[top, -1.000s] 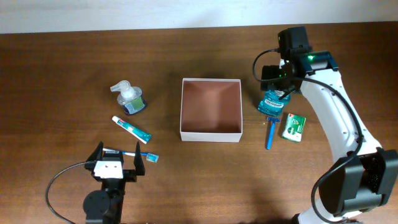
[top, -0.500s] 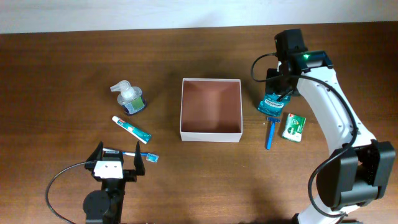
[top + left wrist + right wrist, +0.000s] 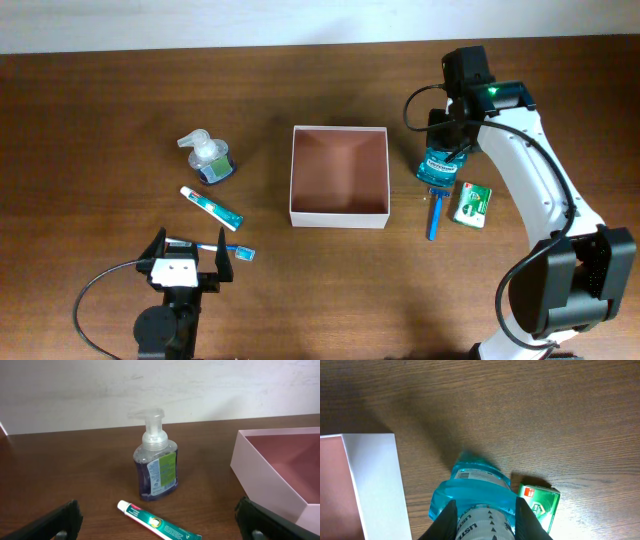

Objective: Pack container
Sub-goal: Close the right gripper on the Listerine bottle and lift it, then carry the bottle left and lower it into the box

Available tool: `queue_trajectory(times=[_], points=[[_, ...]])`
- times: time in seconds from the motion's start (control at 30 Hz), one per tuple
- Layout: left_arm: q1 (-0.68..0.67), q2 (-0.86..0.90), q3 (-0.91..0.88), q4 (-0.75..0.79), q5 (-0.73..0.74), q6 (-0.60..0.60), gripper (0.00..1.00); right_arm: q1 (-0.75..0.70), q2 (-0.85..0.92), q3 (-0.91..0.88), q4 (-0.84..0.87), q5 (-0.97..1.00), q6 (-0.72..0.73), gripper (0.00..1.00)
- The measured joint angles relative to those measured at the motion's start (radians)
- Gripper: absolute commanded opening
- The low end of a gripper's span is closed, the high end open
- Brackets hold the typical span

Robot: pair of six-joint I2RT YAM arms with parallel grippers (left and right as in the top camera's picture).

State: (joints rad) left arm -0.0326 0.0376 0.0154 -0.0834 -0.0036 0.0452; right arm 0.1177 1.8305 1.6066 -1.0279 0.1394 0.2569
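Note:
The container (image 3: 338,218) is a square white-walled box with a pinkish-brown inside at the table's middle, with nothing in it; its wall also shows in the left wrist view (image 3: 265,477) and the right wrist view (image 3: 375,480). Just right of it stands a blue mouthwash bottle (image 3: 436,167). My right gripper (image 3: 444,150) comes down on it from above. In the right wrist view the gripper (image 3: 485,507) is shut on the bottle (image 3: 475,485), both fingers pressed against the white cap. My left gripper (image 3: 188,250) rests wide open at the front left, holding nothing (image 3: 160,522).
A pump soap bottle (image 3: 208,158) (image 3: 156,462) and a toothpaste tube (image 3: 211,207) (image 3: 160,527) lie left of the container. A toothbrush (image 3: 215,247) lies by the left gripper. A blue razor (image 3: 435,212) and a green box (image 3: 471,202) (image 3: 540,502) lie beside the mouthwash bottle.
The right gripper has shifted slightly over the mouthwash bottle and its fingers have closed onto the cap. The left arm has not moved.

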Motion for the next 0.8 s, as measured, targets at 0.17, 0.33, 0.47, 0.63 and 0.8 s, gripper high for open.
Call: queue_trajectory(times=[0.17,0.33,0.47,0.63,0.8], points=[[0.0,0.0,0.0,0.0,0.0,0.0,1.0,0.0,0.0,0.006,-0.006,0.002,-0.017,0.21],[0.0,0.0,0.0,0.0,0.0,0.0,0.99,0.0,0.0,0.117,-0.077,0.003,-0.068,0.21],[0.0,0.0,0.0,0.0,0.0,0.0,0.99,0.0,-0.004,0.323,-0.15,0.0,-0.08,0.21],[0.0,0.0,0.0,0.0,0.0,0.0,1.0,0.0,-0.015,0.473,-0.22,-0.052,-0.082,0.22],[0.0,0.0,0.0,0.0,0.0,0.0,0.99,0.026,-0.016,0.507,-0.222,-0.118,-0.082,0.22]])
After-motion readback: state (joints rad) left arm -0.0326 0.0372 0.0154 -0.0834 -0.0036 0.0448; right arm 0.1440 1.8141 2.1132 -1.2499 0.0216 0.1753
